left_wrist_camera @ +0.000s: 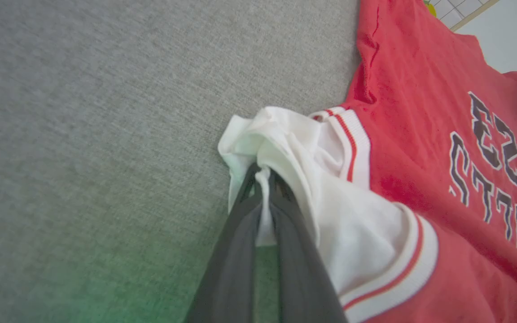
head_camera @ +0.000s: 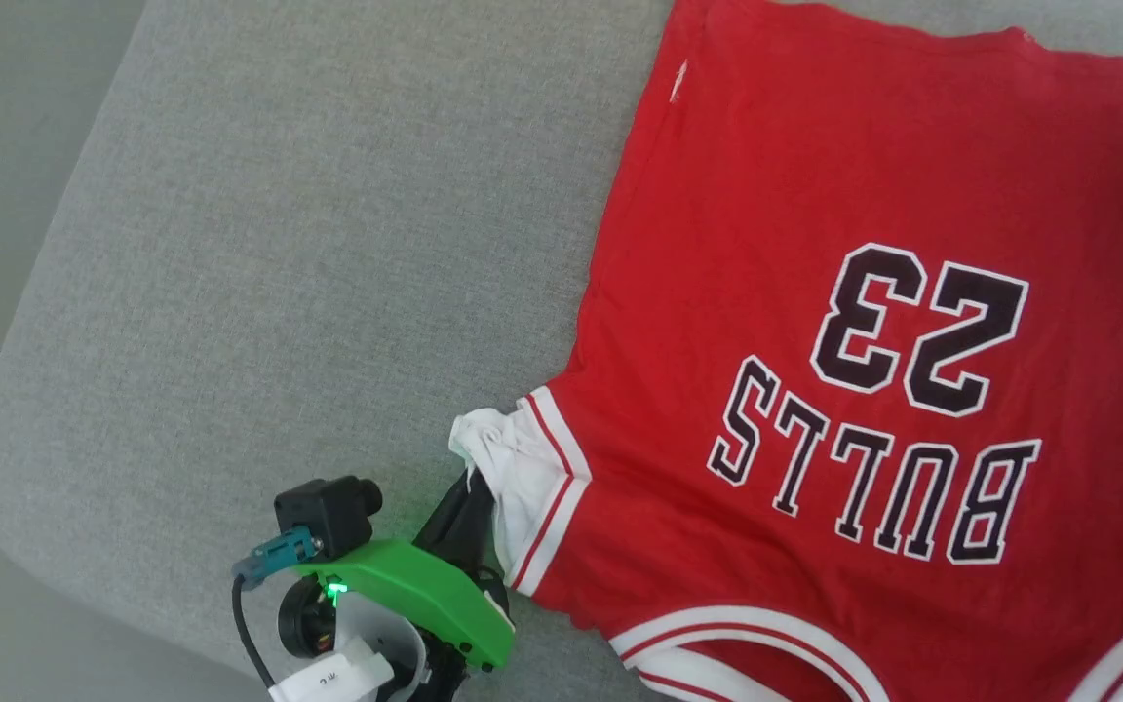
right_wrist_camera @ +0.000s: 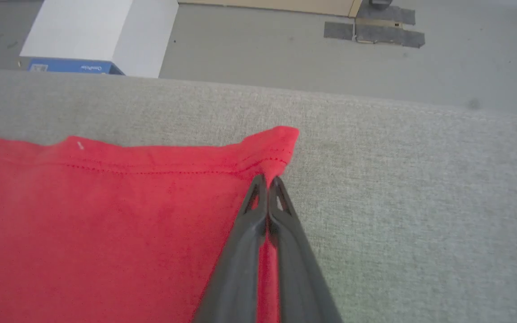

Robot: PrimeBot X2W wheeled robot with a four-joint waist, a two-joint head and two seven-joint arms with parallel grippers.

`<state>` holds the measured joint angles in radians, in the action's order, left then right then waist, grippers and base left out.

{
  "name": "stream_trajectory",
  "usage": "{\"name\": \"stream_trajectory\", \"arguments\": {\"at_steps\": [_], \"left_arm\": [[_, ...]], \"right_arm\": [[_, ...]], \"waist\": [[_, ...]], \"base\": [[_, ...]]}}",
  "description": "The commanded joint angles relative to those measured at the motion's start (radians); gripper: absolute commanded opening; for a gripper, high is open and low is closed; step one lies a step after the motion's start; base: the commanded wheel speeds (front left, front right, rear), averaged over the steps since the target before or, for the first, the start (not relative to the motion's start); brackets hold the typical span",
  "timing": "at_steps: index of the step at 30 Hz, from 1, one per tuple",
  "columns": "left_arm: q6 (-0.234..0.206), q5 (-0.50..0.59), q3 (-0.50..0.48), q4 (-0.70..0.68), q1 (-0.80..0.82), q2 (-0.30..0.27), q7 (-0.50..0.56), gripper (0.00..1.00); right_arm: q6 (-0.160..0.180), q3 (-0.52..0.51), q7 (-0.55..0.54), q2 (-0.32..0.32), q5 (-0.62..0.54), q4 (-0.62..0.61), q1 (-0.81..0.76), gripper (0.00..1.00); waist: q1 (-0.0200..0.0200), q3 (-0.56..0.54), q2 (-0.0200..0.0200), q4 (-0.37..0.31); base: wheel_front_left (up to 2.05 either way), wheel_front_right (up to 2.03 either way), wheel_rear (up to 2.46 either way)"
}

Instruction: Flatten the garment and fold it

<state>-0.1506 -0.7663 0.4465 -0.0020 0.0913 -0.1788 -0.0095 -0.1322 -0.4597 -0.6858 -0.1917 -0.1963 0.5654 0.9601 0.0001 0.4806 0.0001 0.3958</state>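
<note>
Jersey (head_camera: 795,175) red knit | left gripper (left_wrist_camera: 264,172) pinching bunched white armhole | right gripper (right_wrist_camera: 267,181) clamping hem corner

I see the garment (head_camera: 844,195) spread on the right part of the cushion (head_camera: 328,244). My left gripper (left_wrist_camera: 264,172) sits at its near left edge with a bunch of cloth nipped between the fingers, and my right gripper (right_wrist_camera: 267,181) is closed on a hem corner. Beyond the cushion's far edge, a box (right_wrist_camera: 101,36) stands on the floor (right_wrist_camera: 285,58), at the left of the right wrist view.

Left jaws, right jaws: tight on the garment (head_camera: 815,195).
</note>
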Motion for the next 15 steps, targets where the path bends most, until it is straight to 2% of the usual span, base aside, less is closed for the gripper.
{"name": "stream_trajectory", "arguments": {"at_steps": [1, 4, 8, 12, 15], "left_arm": [[-0.007, 0.005, -0.004, 0.023, 0.002, -0.008, 0.001, 0.0], [-0.008, 0.0, -0.011, 0.023, -0.007, -0.016, 0.002, 0.0], [-0.022, -0.001, -0.019, 0.017, -0.03, -0.037, 0.012, 0.0], [-0.039, -0.004, -0.024, 0.002, -0.064, -0.061, 0.031, 0.0], [-0.051, -0.006, -0.025, -0.017, -0.084, -0.077, 0.047, 0.0]], "right_arm": [[0.002, 0.005, 0.075, 0.009, 0.02, -0.02, -0.038, 0.0], [0.002, 0.027, 0.288, 0.028, 0.06, -0.057, -0.134, 0.0], [0.002, 0.032, 0.513, 0.054, 0.122, -0.076, -0.259, 0.0], [0.002, 0.015, 0.656, 0.081, 0.164, -0.105, -0.39, 0.0], [0.002, -0.009, 0.692, 0.095, 0.172, -0.15, -0.491, 0.0]], "waist": [[-0.0001, -0.033, -0.0001, -0.021], [-0.0001, -0.08, -0.0001, -0.043], [-0.0001, -0.158, -0.0001, -0.077], [-0.0001, -0.242, -0.0001, -0.113], [-0.0001, -0.291, -0.0001, -0.133]], "base": [[0.0, 0.0, 0.0], [0.0, 0.0, 0.0], [0.0, 0.0, 0.0], [0.0, 0.0, 0.0], [0.0, 0.0, 0.0]]}}
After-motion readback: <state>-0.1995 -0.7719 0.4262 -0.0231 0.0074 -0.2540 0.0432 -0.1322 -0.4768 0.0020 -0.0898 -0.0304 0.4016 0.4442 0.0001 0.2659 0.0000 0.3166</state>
